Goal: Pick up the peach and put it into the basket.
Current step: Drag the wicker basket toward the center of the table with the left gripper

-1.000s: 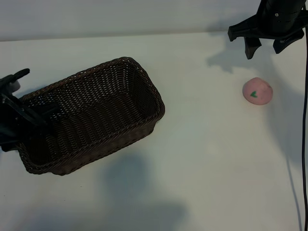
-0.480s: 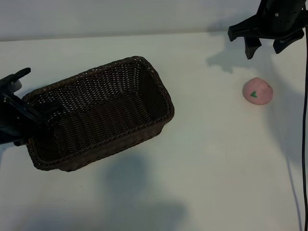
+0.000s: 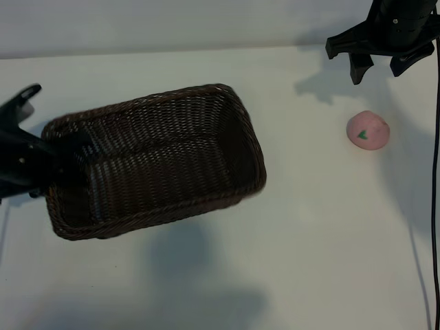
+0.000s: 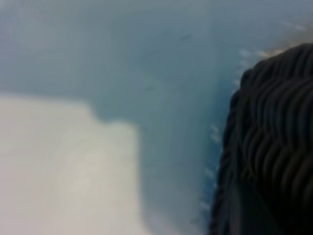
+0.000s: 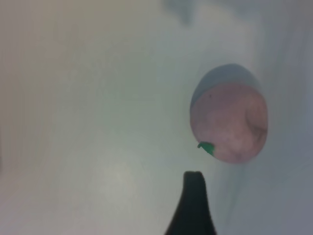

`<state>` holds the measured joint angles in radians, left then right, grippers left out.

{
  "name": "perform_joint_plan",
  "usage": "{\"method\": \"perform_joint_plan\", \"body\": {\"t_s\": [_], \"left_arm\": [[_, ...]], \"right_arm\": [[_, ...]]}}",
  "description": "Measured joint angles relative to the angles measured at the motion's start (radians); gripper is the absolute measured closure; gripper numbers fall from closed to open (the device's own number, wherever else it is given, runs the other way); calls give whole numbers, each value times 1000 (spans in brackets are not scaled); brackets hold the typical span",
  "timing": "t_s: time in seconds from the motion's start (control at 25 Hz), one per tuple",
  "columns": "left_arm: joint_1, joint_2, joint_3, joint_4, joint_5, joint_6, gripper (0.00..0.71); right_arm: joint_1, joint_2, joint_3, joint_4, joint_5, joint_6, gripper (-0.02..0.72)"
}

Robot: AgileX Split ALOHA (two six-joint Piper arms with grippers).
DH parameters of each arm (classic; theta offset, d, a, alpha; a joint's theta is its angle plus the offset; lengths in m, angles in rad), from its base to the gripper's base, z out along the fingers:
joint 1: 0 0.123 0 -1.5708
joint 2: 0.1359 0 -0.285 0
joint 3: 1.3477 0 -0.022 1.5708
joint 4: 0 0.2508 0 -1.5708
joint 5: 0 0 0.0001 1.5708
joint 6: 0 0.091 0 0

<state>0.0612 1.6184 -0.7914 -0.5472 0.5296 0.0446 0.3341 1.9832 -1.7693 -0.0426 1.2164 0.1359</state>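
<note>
We see the left gripper (image 3: 58, 159) clamped on the basket (image 3: 161, 161) rim, having swung it toward the peach (image 3: 368, 130), which lies unmoved below the wide-open right gripper (image 3: 379, 67).

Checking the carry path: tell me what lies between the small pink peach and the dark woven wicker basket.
Nothing: the exterior view shows bare white table between peach and basket.

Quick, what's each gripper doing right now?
Left gripper: shut on the basket, at its short end.
Right gripper: open, holding nothing, above the peach.
</note>
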Motion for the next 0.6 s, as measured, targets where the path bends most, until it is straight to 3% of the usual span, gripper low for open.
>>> {"method": "perform_joint_plan", "body": {"t_s": [0.28, 0.6], "left_arm": [[29, -53, -54, -190, 112, 203, 519], [29, -24, -217, -153, 162, 178, 519]], "right_arm": [[0, 0, 0, 0, 0, -2, 133], [0, 0, 0, 0, 0, -2, 135]]}}
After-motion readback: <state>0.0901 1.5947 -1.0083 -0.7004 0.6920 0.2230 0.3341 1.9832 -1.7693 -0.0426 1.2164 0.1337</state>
